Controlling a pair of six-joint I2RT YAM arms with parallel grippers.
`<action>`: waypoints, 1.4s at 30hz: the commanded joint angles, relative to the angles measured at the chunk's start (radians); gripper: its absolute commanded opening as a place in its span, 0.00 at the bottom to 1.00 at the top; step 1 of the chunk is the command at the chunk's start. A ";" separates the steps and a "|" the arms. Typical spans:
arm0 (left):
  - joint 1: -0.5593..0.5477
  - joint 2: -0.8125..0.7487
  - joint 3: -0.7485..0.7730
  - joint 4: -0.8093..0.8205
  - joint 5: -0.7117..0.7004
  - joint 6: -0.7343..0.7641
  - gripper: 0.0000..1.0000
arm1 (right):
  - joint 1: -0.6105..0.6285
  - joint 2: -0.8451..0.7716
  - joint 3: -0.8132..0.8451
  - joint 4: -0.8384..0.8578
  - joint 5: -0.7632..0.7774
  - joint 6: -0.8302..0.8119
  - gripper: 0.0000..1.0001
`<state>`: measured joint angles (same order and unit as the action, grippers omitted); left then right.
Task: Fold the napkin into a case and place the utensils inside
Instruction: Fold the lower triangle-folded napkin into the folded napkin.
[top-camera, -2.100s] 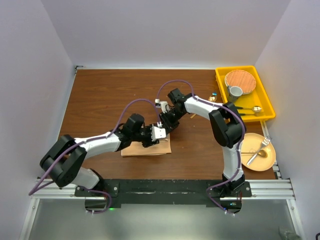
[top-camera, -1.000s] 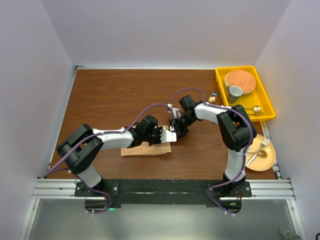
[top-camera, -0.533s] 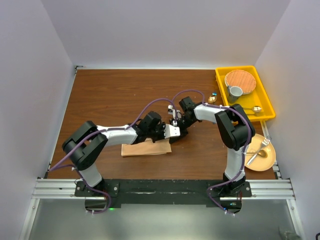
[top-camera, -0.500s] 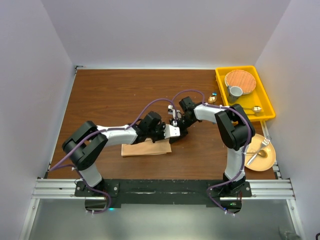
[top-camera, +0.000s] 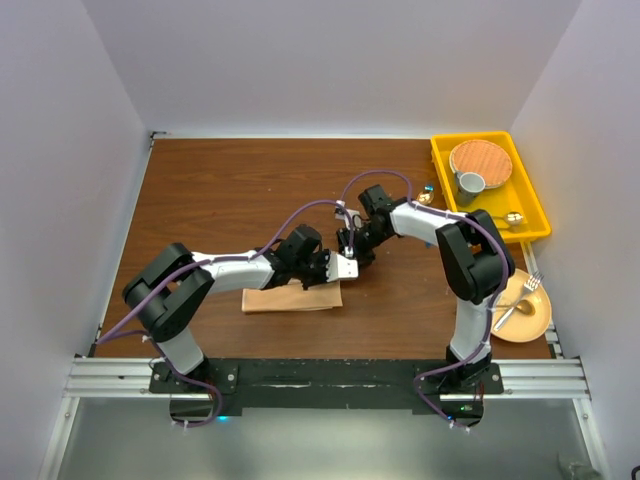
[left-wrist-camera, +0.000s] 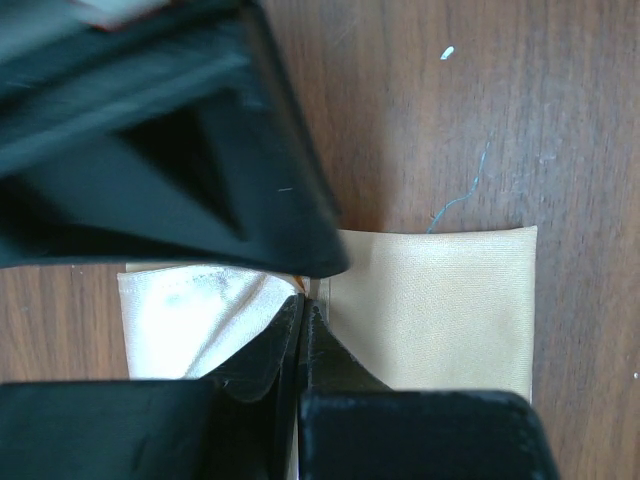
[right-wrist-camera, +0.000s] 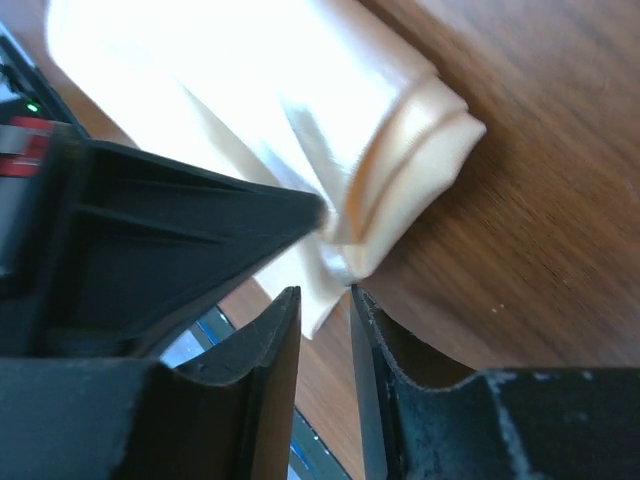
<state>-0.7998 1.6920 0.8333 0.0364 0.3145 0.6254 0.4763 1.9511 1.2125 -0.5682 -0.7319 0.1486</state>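
Grippers meet at the case's right end: left gripper pinches its cloth, right gripper stands slightly parted. Right gripper has edged farther back.

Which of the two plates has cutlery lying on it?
The pale yellow plate on the table, near right: a fork and a spoon lie on it. The wood-toned plate in the yellow tray carries none.

Item: napkin, peach satin, layered fold, on wood surface | right end effector: jaws narrowly apart, cloth corner at gap
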 joint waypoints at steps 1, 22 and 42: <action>-0.003 -0.025 -0.005 -0.006 0.046 0.023 0.03 | -0.008 -0.072 0.053 0.028 -0.006 0.037 0.32; -0.004 0.000 0.012 -0.004 0.040 0.023 0.04 | -0.004 0.078 0.147 0.036 0.080 0.059 0.38; 0.356 -0.252 0.075 -0.202 0.378 -0.447 0.25 | 0.010 0.097 0.094 0.079 0.190 -0.066 0.00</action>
<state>-0.4603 1.4590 0.8982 -0.1287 0.5472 0.3199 0.4759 2.0449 1.3289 -0.5079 -0.6170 0.1455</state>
